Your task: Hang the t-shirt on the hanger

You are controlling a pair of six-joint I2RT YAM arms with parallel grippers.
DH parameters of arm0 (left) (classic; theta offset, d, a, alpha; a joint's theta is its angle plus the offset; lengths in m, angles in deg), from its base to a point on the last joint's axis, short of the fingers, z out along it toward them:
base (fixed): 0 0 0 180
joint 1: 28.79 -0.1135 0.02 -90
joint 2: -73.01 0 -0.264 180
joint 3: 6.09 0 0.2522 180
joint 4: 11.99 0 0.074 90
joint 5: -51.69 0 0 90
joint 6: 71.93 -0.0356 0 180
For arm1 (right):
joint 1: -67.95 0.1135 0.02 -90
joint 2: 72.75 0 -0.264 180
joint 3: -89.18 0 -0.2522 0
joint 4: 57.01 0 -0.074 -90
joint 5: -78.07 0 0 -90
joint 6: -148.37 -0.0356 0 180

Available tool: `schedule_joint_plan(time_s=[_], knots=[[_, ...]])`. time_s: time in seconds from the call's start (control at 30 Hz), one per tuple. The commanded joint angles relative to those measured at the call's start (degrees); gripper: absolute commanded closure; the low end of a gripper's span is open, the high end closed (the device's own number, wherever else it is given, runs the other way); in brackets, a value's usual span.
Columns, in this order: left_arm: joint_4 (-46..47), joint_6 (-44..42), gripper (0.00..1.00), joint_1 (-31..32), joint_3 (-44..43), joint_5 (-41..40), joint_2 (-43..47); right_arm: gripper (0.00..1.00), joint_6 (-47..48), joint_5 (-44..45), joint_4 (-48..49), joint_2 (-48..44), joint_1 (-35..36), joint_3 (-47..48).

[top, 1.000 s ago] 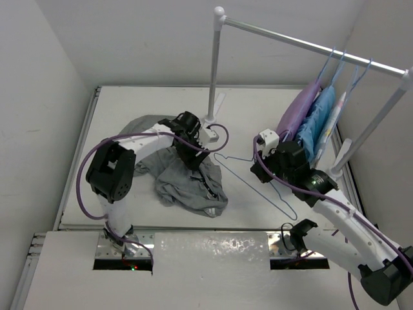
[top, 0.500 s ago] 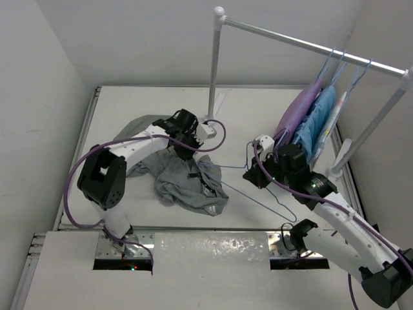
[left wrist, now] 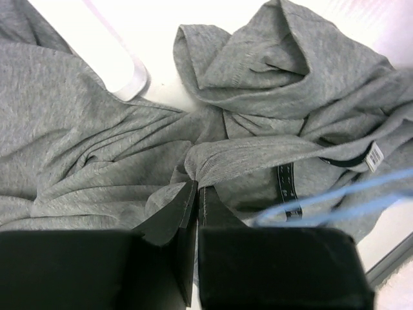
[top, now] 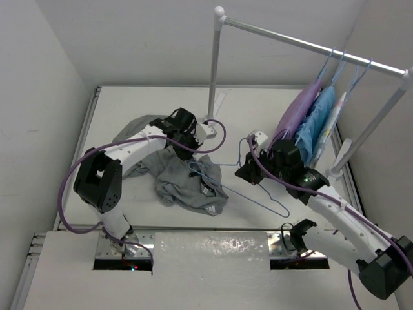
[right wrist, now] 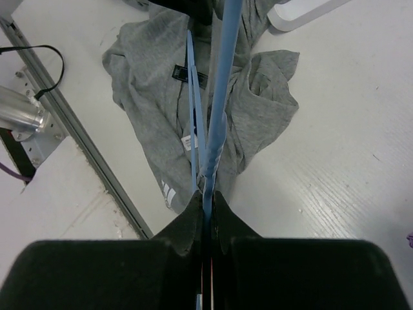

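The grey t-shirt [top: 181,184] lies crumpled on the white table, left of centre. My left gripper [top: 191,147] is down on its upper edge. In the left wrist view the gripper [left wrist: 197,187] is shut on a gathered fold of the t-shirt [left wrist: 97,129]. My right gripper [top: 247,172] is shut on the light-blue wire hanger [top: 261,198]. In the right wrist view the gripper [right wrist: 206,194] pinches the hanger [right wrist: 219,97] near its twisted neck. The wire reaches out over the t-shirt [right wrist: 148,84], close to its label and white stripes.
A white clothes rack stands behind; its pole [top: 213,71] rises from a foot [top: 210,129] just beyond the shirt. A purple garment [top: 297,116] and a light-blue one [top: 319,123] hang on its rail at the right. The table's metal front edge [right wrist: 77,142] runs near the shirt.
My left gripper has closed on a fold of the shirt. The right arm has carried the hanger leftward, so its wire now overlaps the shirt's right side.
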Motion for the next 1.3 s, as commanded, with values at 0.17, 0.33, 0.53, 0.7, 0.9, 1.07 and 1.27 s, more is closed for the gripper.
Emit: schedule_joint_plan(time_s=[0.17,0.33,0.53,0.7,0.9,1.07,1.27], knots=[[-1.8,-6.7,1.0,0.5,-0.1,5.9,6.0,1.0,0.7,-0.5,6.8,7.9,0.4,2.9],[0.3,-9.5,1.0,0.9,-1.0,10.9,8.6,1.0,2.7,-4.2,9.8,9.9,1.1,2.4],[-2.8,-13.5,1.0,3.1,-4.4,16.2,10.1,1.0,6.4,-6.4,14.9,5.9,3.0,-0.9],[-9.5,-16.1,1.0,6.8,-9.4,21.9,9.4,1.0,5.7,-4.5,24.3,4.2,4.5,-4.4],[-15.6,-15.0,1.0,7.3,-15.9,27.9,9.5,1.0,6.9,1.5,29.5,5.0,7.7,-6.1],[-15.8,-9.9,1.0,8.7,-17.8,28.1,9.4,1.0,6.7,3.7,34.8,6.4,8.8,-7.7],[-14.6,-7.0,1.0,9.8,-14.9,29.9,8.7,1.0,5.1,4.3,45.6,9.9,9.5,-12.8]])
